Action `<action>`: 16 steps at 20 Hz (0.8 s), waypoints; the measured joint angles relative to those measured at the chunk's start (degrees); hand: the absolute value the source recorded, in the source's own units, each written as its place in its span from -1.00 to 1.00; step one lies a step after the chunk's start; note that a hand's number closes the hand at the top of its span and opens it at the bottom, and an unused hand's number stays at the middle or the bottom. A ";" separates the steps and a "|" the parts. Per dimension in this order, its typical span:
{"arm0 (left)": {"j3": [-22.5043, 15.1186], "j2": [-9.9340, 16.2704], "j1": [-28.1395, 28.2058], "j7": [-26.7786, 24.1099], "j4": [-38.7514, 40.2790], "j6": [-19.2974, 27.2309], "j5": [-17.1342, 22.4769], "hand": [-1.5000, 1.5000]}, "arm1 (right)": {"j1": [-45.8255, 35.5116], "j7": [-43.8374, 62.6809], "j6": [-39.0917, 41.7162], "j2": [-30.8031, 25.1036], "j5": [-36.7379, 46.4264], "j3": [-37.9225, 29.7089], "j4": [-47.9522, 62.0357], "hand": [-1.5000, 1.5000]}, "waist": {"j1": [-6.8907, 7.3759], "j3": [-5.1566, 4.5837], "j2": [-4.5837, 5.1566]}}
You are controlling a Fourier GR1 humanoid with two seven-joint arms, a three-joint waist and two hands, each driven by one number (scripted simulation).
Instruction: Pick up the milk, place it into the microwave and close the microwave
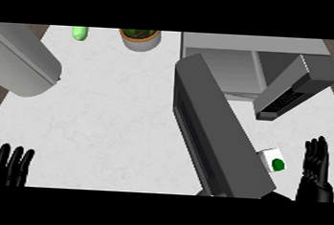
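Seen from the head view, the robot's black left hand [8,166] rests at the lower left edge of the white marbled counter [113,121], fingers straight, slightly spread and pointing up the frame, holding nothing. At the lower right, the black right hand [315,165] stands edge-on with its fingers straight and close together, also empty, just beside but apart from the small white milk carton with a green round mark [273,160]. The carton sits on the counter between that hand and the wide-open dark grey microwave door [215,131], which swings out from the upper middle toward the lower edge and hides part of the carton's left side. Behind the door, the grey box-shaped microwave [254,61] shows its pale open cavity at the upper right, with a dark slanted panel bearing a keypad [295,87] to its right. A large grey rounded cylinder [20,61] crosses the upper left corner. Along the far edge of the counter stand a small bright green object [79,32] and a pale round pot holding a dark green plant [139,38].
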 measured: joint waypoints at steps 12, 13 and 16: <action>-0.53 0.44 2.33 -1.79 -0.05 -0.47 0.97 -1.00 | -5.24 -8.79 5.90 -2.35 -2.03 -5.78 18.77 -1.00 | 0.19 0.04 0.10; -1.02 0.32 2.64 -2.01 0.02 -0.32 0.55 -1.00 | -6.31 -9.55 6.11 -2.63 -2.02 -6.37 21.05 -1.00 | 0.22 0.05 0.11; -0.05 0.49 1.57 -2.65 1.14 -0.21 0.81 -1.00 | -8.03 -10.31 6.75 -3.63 -2.10 -7.61 24.21 -1.00 | 0.18 0.03 0.11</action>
